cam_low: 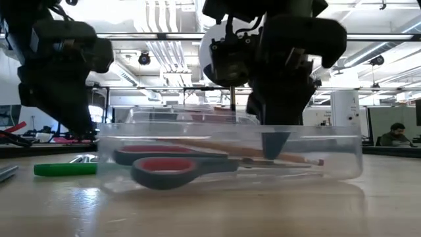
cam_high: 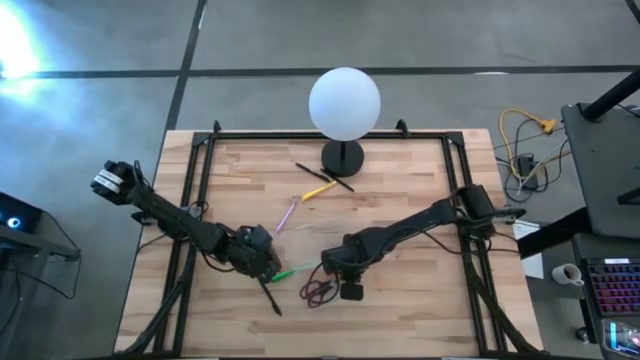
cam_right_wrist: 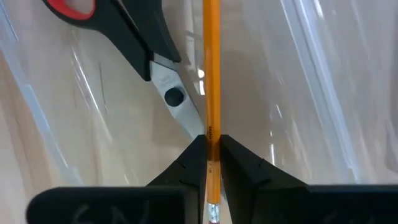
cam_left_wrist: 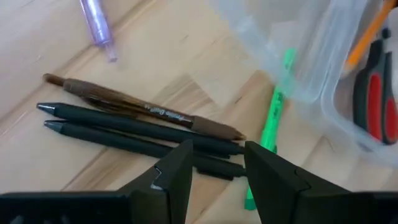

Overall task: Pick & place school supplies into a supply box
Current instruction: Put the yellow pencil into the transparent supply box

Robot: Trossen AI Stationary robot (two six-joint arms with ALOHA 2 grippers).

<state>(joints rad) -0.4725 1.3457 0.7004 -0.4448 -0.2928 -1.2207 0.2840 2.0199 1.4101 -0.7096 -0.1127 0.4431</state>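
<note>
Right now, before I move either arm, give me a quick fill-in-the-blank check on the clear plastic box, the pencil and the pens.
1. The right gripper is shut on the orange wooden ____, inside the clear plastic rectangular box.
2. The tool with red handles already lying in that box is a pair of ____.
3. The left gripper hovers with fingers ____ over two black pens on the wooden table.
4. The marker lying just outside the box is coloured ____.

Missing words: pencil; scissors; open; green
</note>
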